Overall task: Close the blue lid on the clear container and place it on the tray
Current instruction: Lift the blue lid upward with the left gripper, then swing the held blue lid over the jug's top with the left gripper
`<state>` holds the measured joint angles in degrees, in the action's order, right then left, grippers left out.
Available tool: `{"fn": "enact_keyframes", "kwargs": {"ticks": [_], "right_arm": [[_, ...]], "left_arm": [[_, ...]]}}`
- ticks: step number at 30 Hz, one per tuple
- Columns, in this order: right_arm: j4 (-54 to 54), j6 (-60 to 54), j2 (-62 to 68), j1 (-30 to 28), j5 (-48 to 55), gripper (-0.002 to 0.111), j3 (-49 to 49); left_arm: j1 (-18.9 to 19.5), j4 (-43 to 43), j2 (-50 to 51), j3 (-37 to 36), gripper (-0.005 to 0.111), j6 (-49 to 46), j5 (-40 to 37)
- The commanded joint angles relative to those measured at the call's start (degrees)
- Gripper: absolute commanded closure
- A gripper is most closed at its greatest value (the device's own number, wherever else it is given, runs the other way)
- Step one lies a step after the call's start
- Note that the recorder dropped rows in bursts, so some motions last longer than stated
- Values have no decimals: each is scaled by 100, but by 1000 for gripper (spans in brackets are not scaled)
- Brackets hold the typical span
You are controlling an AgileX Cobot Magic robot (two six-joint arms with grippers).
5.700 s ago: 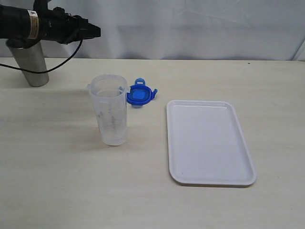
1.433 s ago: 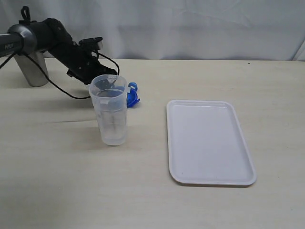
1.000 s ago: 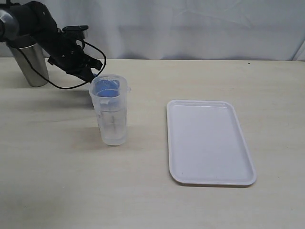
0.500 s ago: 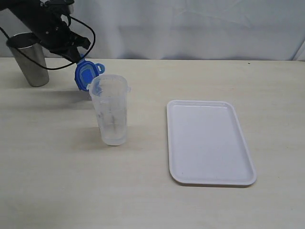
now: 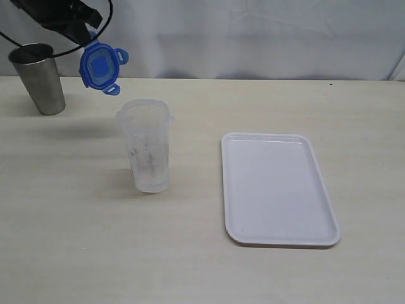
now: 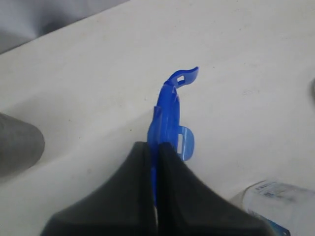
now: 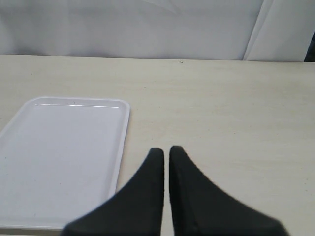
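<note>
Edge of blue lid is pinched between fully closed jaws of left gripper, lid held in air, above and left of clear container. Container is stood upright on table, left of tray. Nothing is held by right gripper, jaws pressed together.

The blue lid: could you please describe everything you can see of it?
The blue lid is bright blue, plastic by its look, roundish, with small snap flaps sticking out from its rim. It hangs in the air, tipped up nearly on edge, one face toward the exterior camera, above and left of the clear container in that view, not touching it. Only the left gripper touches it, shut on its rim.
</note>
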<state>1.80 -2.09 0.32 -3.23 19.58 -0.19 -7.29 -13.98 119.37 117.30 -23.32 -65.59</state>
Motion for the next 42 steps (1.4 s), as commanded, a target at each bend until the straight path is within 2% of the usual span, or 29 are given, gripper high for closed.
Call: {"fn": "enact_keyframes", "kwargs": {"ticks": [1,10,13,18,19,21,23,25,26,29,32,35,39,42], "right_arm": [[-4,-2,-32,8,-1,104,19],[-4,-2,-32,8,-1,104,19],[-4,-2,-32,8,-1,104,19],[-4,-2,-32,8,-1,104,19],[-4,-2,-32,8,-1,104,19],[-4,-2,-32,8,-1,104,19],[-4,-2,-32,8,-1,104,19],[-4,-2,-32,8,-1,104,19],[-4,-2,-32,8,-1,104,19],[-4,-2,-32,8,-1,104,19],[-4,-2,-32,8,-1,104,19],[-4,-2,-32,8,-1,104,19],[-4,-2,-32,8,-1,104,19],[-4,-2,-32,8,-1,104,19]], "left_arm": [[-14,-22,-475,1,107,-114,-78],[-14,-482,-1383,-172,107,-65,263],[-14,-472,-1922,-847,107,-65,1074],[-14,-583,-2942,-2560,107,-398,2896],[-14,-864,-3178,-3003,107,-701,3323],[-14,-1433,-3450,-3543,107,-1479,3697],[-14,-2214,-3569,-3900,107,-3062,3633],[-14,-2746,-3580,-4092,107,-4246,3326],[-14,-2884,-3580,-4150,107,-4551,3243],[-100,-2913,-3580,-4339,107,-4930,3393],[-275,-2669,-3580,-4467,107,-4959,3904],[-527,-2656,-3580,-4523,107,-5242,4415],[-961,-2641,-3479,-4535,107,-6094,4829],[-1226,-2074,-3332,-4535,107,-6337,5056]]}}
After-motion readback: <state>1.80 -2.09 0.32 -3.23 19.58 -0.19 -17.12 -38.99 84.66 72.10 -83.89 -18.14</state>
